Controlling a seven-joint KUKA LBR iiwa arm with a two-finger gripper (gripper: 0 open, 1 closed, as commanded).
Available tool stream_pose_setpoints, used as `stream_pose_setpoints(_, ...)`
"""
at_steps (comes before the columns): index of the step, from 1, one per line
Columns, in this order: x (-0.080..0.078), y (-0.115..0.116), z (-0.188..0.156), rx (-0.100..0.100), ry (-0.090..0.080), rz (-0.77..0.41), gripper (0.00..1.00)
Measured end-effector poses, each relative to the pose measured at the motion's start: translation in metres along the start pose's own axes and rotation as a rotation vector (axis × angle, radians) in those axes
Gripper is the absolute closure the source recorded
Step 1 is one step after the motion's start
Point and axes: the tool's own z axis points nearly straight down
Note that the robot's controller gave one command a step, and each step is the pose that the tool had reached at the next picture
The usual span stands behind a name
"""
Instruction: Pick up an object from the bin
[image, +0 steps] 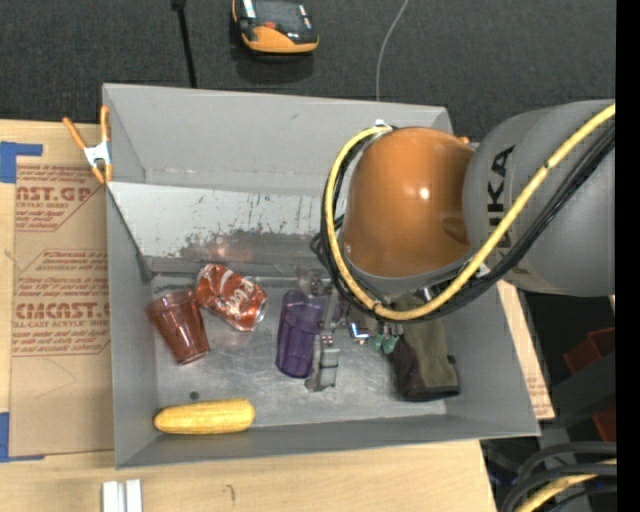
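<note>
My gripper (324, 368) reaches down in the middle of the bin, touching or almost touching the right side of a purple translucent cup (296, 338) that lies on the floor. Whether the cup sits inside the grip is hidden by the arm's cover. Just right of the gripper lies a dark olive-brown block-shaped thing (428, 366), partly under the arm. A crushed red and white can (230, 296) lies to the left of the purple cup.
A dark red translucent cup (180, 326) lies at the left of the bin floor. A yellow corn-cob shaped thing (204, 417) rests along the front wall. The arm with its orange cover hangs over the bin's right half.
</note>
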Motion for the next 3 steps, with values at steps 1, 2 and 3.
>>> stream_pose_setpoints(1, -0.002, -0.001, -0.004, -0.001, -0.008, 0.002, 0.0)
stream_pose_setpoints(2, -0.043, 0.039, 0.052, -0.001, -0.016, -0.098, 0.0)
stream_pose_setpoints(3, -0.011, 0.07, 0.076, 0.002, -0.007, -0.275, 0.0)
